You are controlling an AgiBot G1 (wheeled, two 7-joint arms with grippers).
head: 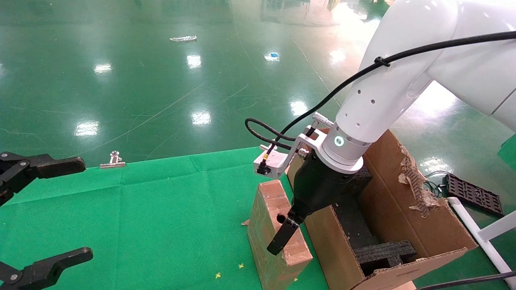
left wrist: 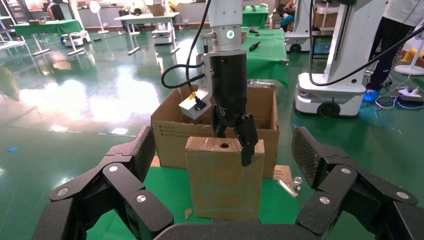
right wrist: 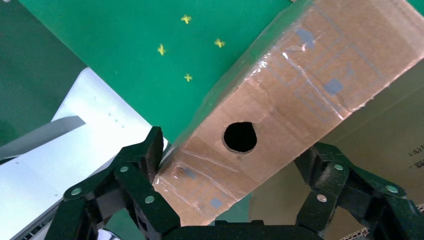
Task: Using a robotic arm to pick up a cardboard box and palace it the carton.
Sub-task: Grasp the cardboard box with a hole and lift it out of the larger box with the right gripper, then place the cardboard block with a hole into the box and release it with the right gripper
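Observation:
The cardboard box [head: 278, 229] stands on end on the green cloth, its narrow side with the round hole facing up, right beside the carton [head: 423, 225]. My right gripper [head: 288, 229], on the white robotic arm [head: 387, 92], reaches down over the box's upper end; one finger [head: 282, 237] is beside its broad face, the other is hidden behind it. In the right wrist view the fingers [right wrist: 145, 165] straddle the taped box [right wrist: 300, 85]. My left gripper [head: 68, 211] is open and empty at the left edge, facing the box [left wrist: 225, 180].
The carton [left wrist: 170, 135] holds black foam inserts [head: 383, 249] and has a torn flap [head: 415, 181]. A metal binder clip [head: 113, 160] lies at the cloth's far edge. A black tray [head: 473, 197] and a white pipe [head: 479, 237] lie right of the carton. Another robot [left wrist: 330, 75] stands beyond.

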